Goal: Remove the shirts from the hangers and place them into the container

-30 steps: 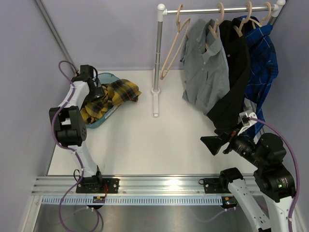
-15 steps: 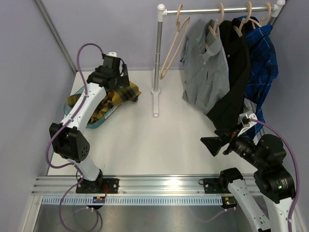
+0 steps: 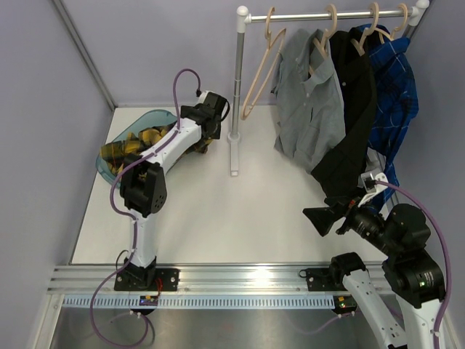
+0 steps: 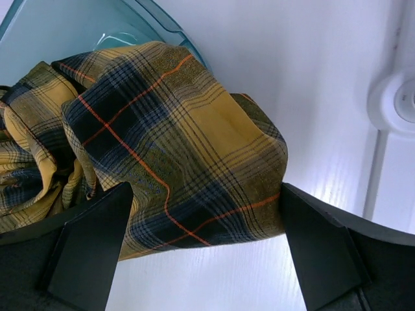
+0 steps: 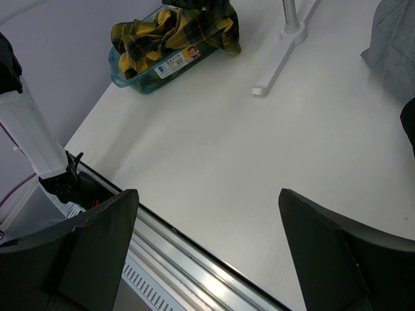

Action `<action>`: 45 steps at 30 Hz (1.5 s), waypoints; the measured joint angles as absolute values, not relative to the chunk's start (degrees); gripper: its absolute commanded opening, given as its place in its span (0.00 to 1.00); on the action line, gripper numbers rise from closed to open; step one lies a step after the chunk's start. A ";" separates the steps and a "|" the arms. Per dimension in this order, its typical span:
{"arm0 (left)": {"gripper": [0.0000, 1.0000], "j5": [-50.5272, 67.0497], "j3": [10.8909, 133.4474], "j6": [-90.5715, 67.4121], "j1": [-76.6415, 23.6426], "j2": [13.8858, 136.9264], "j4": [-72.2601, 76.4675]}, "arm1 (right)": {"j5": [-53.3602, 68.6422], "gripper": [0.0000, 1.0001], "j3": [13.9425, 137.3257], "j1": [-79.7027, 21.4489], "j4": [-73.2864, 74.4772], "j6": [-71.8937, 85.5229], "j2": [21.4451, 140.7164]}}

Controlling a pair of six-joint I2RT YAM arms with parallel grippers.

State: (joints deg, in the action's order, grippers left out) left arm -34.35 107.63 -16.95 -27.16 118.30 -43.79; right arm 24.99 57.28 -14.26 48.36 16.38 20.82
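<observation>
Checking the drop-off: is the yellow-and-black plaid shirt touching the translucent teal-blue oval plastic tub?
Touching. The right wrist view shows the shirt piled inside the tub, with one end draped over its rim.

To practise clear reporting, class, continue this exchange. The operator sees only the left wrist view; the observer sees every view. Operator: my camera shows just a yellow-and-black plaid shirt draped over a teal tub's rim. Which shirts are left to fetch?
Observer: Three hang on the white-and-metal rail stand: a plain grey button-up shirt, a plain black button-up shirt and a blue-and-black plaid shirt.
Operator: Any bare hanger?
Observer: One thin pale beige hanger hangs empty at the rail's left end.
Operator: And the other arm?
Observer: The right pincer is open, nothing between its fingers, just below the black shirt's hem in the top view.
</observation>
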 measured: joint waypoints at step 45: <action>0.13 -47.83 97.23 -13.67 -15.53 103.88 -42.83 | 24.67 0.99 56.97 -14.26 49.60 16.45 18.92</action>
State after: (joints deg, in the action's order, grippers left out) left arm -47.83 97.23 -13.67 -15.53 103.88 -42.83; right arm 24.67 56.97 -14.26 49.60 16.45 18.92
